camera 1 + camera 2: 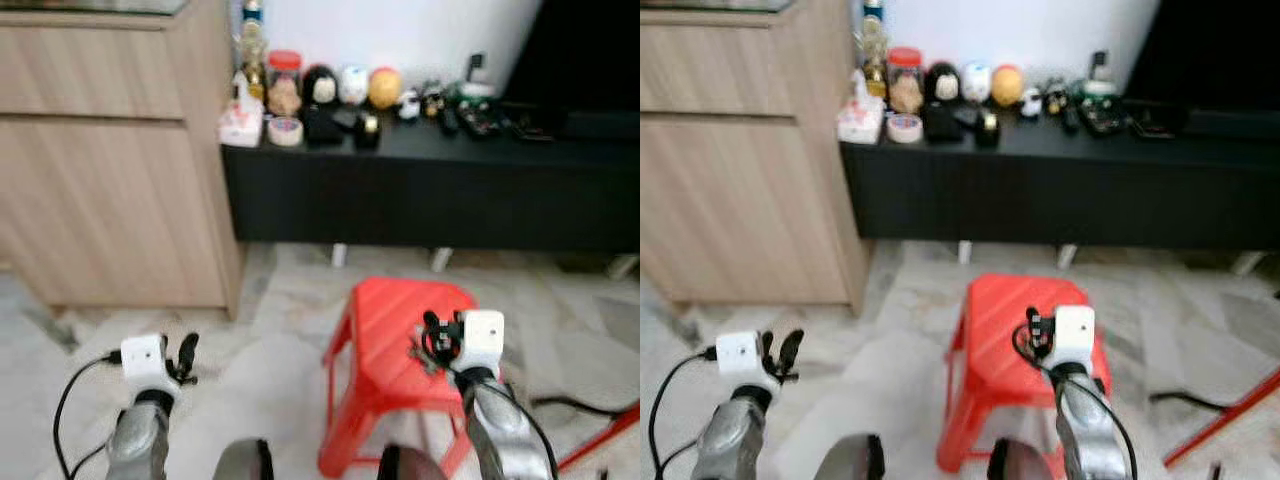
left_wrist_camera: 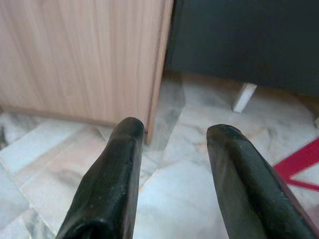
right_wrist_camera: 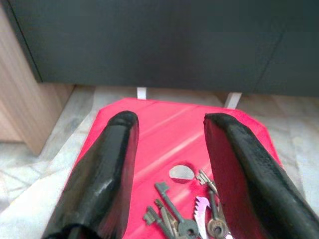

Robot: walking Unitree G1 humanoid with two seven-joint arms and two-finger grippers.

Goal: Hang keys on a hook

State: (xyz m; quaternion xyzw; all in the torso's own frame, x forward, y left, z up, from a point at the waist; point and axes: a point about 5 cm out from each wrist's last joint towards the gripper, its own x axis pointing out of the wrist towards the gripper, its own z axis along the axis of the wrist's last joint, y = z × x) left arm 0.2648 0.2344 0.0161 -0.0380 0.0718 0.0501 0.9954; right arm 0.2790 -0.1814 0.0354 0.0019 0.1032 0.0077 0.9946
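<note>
Left gripper (image 1: 185,358): lower left of the head view, over bare marble floor (image 1: 270,350); in its wrist view the two black fingers (image 2: 107,184) stand spread with tiles between them
Right gripper (image 3: 172,164): lower right of centre in the head view, held above the stool; its fingers are spread wide, nothing between them
Keys (image 3: 187,219): a bunch of metal keys with a pink toothed tag, lying on the stool's seat at the bottom centre of the right wrist view, between the two fingers and below them, beside the round hole in the seat
Red stool (image 1: 395,330): plastic, centre-right of the head view, standing on the floor in front of the black cabinet
Wooden cabinet (image 1: 110,160): light wood, upper left of the frame, its side against the black cabinet's end
Black cabinet (image 1: 430,190): low and long, across the upper middle and right, on short white feet
Ornaments (image 1: 340,95): a blurred row of small figures, jars and a roll of tape along the cabinet top, upper centre
Hook: cannot tell where one is
</note>
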